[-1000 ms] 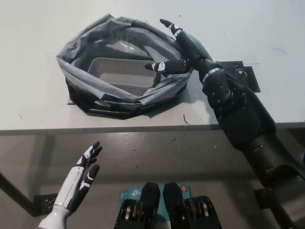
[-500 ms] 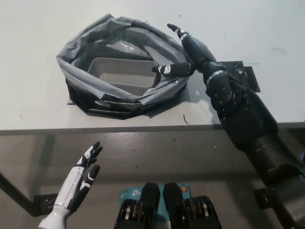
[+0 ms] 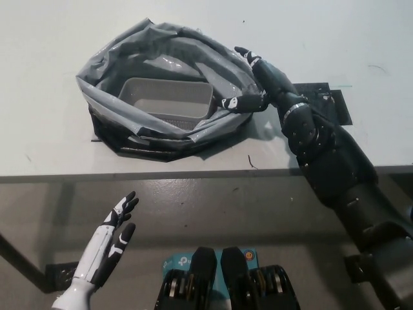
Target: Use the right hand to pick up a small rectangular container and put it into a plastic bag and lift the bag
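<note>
A small rectangular grey container (image 3: 166, 99) lies inside the grey plastic bag (image 3: 155, 48), which sits rolled open on the white table (image 3: 45, 39). My black right hand (image 3: 258, 81) is at the bag's right rim, open, with fingers spread; one finger rests on the rim near the container's right end and another points up along the outside. It holds nothing. My white left hand (image 3: 110, 242) rests open at the lower left, below the table edge.
A black mat (image 3: 335, 103) lies on the table under my right forearm. The table's front edge (image 3: 161, 175) runs across the middle of the picture, with darker floor below it.
My right hand has drawn back to the right, out of the bag's opening to its right rim. The container stays in the bag. The left hand has not moved.
</note>
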